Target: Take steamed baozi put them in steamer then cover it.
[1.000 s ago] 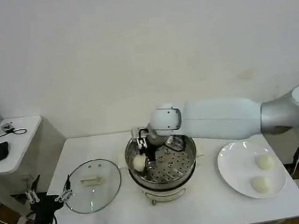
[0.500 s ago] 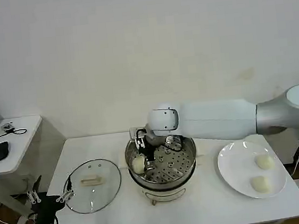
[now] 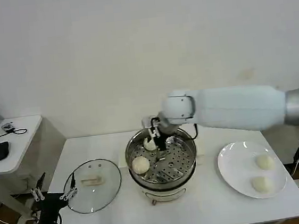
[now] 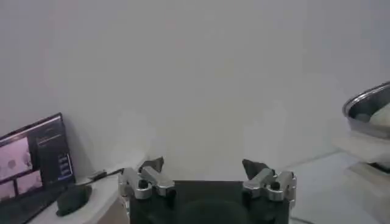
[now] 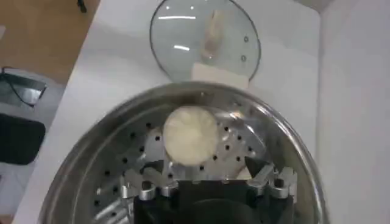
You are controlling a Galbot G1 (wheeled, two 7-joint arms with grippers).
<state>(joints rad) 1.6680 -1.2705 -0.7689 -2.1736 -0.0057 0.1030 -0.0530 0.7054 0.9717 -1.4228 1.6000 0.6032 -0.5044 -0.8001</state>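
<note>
Left claw (image 3: 54, 196): it is held high off the near left corner of the counter (image 3: 203, 213), just beside the glass lid. In the left wrist view the left claw (image 4: 207, 173) is seen spread wide with nothing between its fingers. It is judged to be waiting.
Plate (image 3: 229, 162): it is set at the near right of the counter, well apart from the steamer. Two steamed baozi are carried on it, the near bun (image 3: 262, 184) and the far bun (image 3: 264, 161). Both are yet to be moved.
Glass lid (image 3: 93, 185): it is laid flat on the counter to the left of the steamer, handle up. In the right wrist view the glass lid (image 5: 204, 39) is seen beyond the steamer rim. The covering step is not yet done.
Steamer (image 3: 168, 166): it stands open at the middle of the counter. One baozi (image 3: 140, 165) is seated on the perforated bottom at the left side; in the right wrist view this baozi (image 5: 190, 135) is seen lying free inside the steamer (image 5: 91, 152).
Right claw (image 3: 157, 143): it is held over the far part of the steamer. In its wrist view the right claw (image 5: 210, 182) is seen spread, gripping nothing, apart from the bun.
Pale shape by the right claw: a second bun lies at the far side.
Progress: two buns are judged placed; two transfers and the lid are left.
</note>
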